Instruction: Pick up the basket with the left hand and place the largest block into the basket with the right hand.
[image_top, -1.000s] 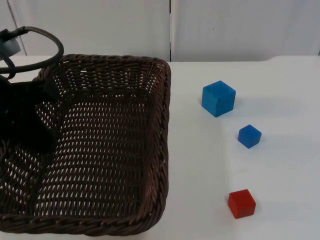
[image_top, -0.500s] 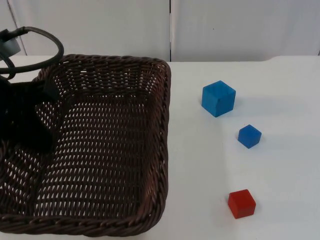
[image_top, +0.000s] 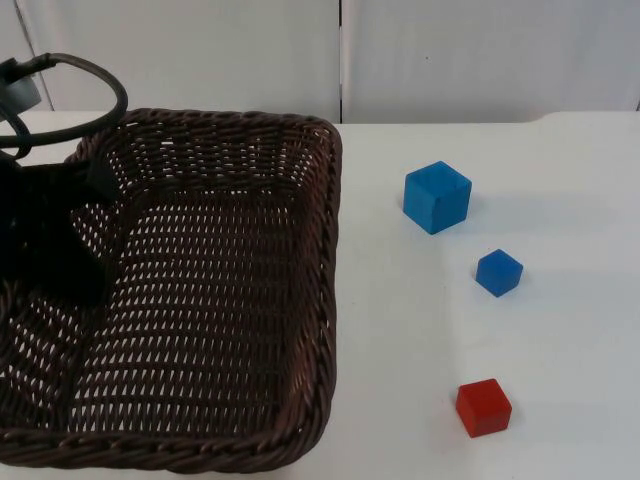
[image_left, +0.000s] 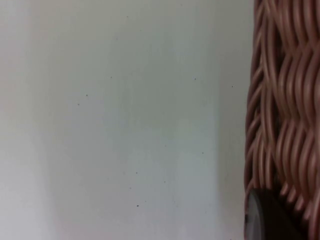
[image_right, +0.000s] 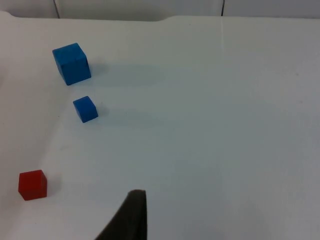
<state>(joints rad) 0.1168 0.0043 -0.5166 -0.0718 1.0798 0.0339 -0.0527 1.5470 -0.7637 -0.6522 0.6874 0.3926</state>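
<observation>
The white tabletop (image_top: 560, 330) runs back to the grey partition wall (image_top: 480, 55), and the largest thing on it is the dark brown woven basket (image_top: 230, 300), a broad square tray with low walls that takes up the tabletop's left half, its far rim lying near the back edge and its near rim close to the front edge. The left gripper (image_top: 55, 245) sits at the basket's left wall, a black mass over the rim and partly inside; the left wrist view has the wicker wall (image_left: 282, 115) close up beside bare tabletop, with one black fingertip (image_left: 265, 220) against the weave, though whether the jaws are apart or clamped on the wall cannot be told. To the right of the basket, well apart from it, stands the large blue block (image_top: 437, 197), the biggest of the three cubes, nearest the back edge. Just in front of it and a little further right is the small blue block (image_top: 499, 272), a darker blue, not touching its neighbour. Nearer the front edge stands the red block (image_top: 484, 407), similar in size to the small blue one. The right gripper waits off to the right, its wrist view looking across bare tabletop toward the three blocks, with one dark fingertip (image_right: 131, 217) showing; how its jaws stand cannot be told.
</observation>
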